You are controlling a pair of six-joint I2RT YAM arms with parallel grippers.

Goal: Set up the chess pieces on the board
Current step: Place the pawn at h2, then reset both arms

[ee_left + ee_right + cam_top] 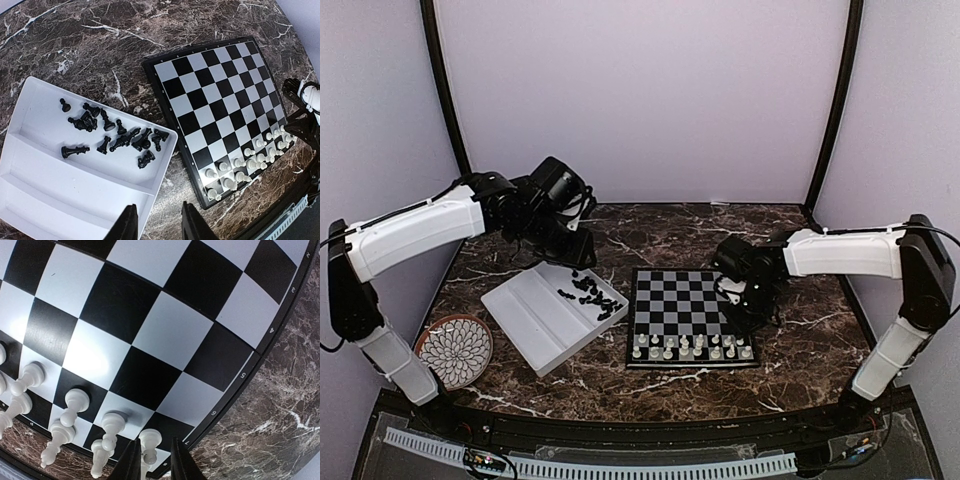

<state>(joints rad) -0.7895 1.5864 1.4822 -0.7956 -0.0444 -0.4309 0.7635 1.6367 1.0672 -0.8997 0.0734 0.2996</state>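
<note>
Board (pixel 685 295) lies flat at table centre. White chess pieces (pixel 690 348) fill the two rows along its 6 o'clock edge. The rest of the squares are bare.

Black chess pieces (pixel 588 290) lie in a loose heap, mostly tipped over, in the far compartment of a white tray (pixel 535 325) just beside the board at its 9 o'clock. A patterned plate (pixel 455 350) sits at the tray's 8 o'clock.

Right gripper (pixel 156 445) is low over the board's 5 o'clock corner. Its jaws are narrowly parted, with one upright white piece (pixel 149 437) on the square just in front of the corner one, between the tips. I cannot tell whether the pads touch it.

Left gripper (pixel 158 206) hangs above the tray's board-side corner, about a third open and holding nothing.

Judgement: white side looks essentially set, and this front-row end piece is the step in hand.

Next move: lift the right arm straight up without nudging neighbouring pieces. Then start on black, which needs the left gripper to single out one lying piece from the heap and stand it on the 12 o'clock rows.
</note>
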